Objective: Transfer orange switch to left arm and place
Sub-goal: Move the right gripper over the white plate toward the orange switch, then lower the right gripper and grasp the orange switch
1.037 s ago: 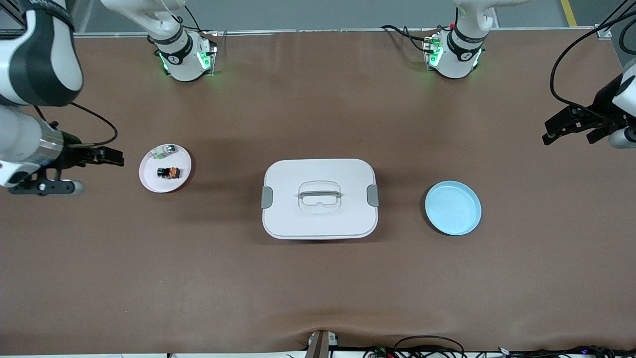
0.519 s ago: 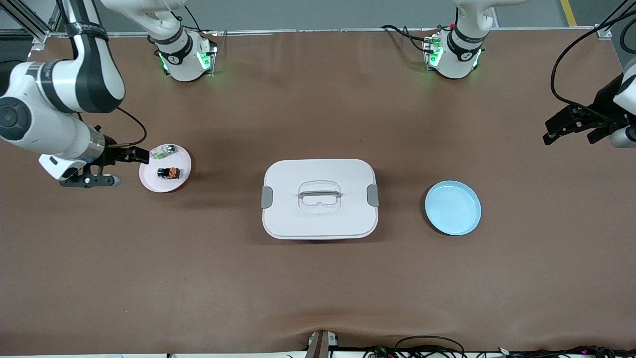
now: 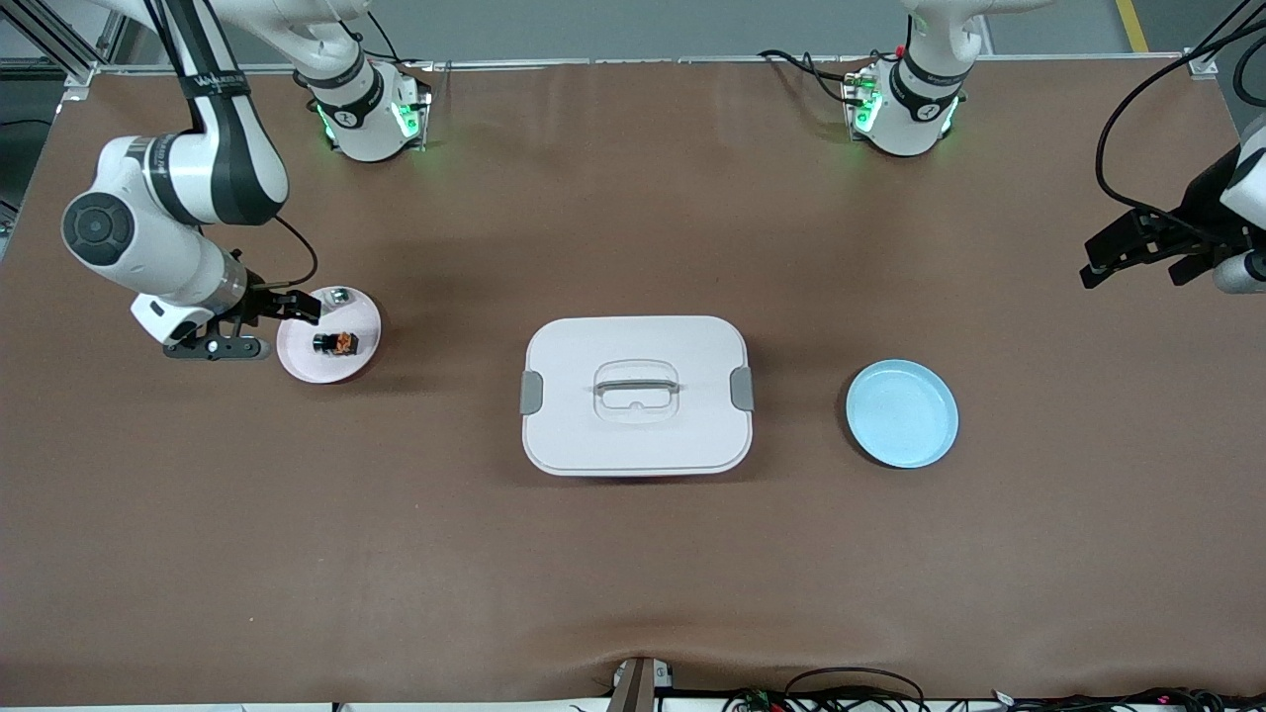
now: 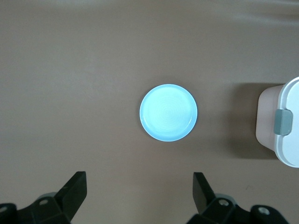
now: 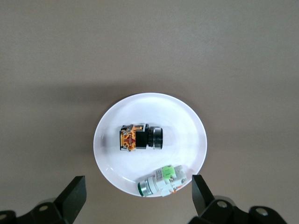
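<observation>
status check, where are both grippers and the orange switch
Right gripper open, over pink plate edge. Left gripper open, waiting at its end of table. Orange switch lying on pink plate beside green part. Box mid-table between the plates.

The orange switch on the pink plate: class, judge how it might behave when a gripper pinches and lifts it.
The orange switch lies on its side on the pink plate. Its black end looks cylindrical, so a nudge may roll it. It looks small and rigid, so probably light and unlikely to bend. The green part lies close by, so the open right gripper could bump it.
</observation>
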You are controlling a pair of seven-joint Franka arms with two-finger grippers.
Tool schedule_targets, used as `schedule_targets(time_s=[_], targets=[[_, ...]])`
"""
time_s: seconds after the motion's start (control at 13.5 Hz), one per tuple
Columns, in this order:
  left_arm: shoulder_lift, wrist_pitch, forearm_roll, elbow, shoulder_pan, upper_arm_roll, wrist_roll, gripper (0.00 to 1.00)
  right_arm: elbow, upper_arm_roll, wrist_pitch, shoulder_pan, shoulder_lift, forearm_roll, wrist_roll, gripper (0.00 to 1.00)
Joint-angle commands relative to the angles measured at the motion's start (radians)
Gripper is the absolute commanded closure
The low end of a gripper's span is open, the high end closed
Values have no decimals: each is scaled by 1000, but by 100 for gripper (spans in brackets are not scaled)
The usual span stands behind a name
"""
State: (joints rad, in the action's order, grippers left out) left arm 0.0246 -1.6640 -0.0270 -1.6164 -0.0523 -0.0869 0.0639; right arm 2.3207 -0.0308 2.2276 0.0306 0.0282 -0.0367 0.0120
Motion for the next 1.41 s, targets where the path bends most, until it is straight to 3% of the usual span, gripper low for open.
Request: schedule_targets(time_s=[0.0,0.59,1.33], targets=[[-11,18,7,26,2,-1,-18,0,51,6,59,-11,-18,-14,11,0],[-11,18,7,26,2,-1,-16,0,71,8,225,-35,96,-14,28,0],[-11,18,7,26,0,-1,-19,0,80,8,326,-14,196,-14,68,0]])
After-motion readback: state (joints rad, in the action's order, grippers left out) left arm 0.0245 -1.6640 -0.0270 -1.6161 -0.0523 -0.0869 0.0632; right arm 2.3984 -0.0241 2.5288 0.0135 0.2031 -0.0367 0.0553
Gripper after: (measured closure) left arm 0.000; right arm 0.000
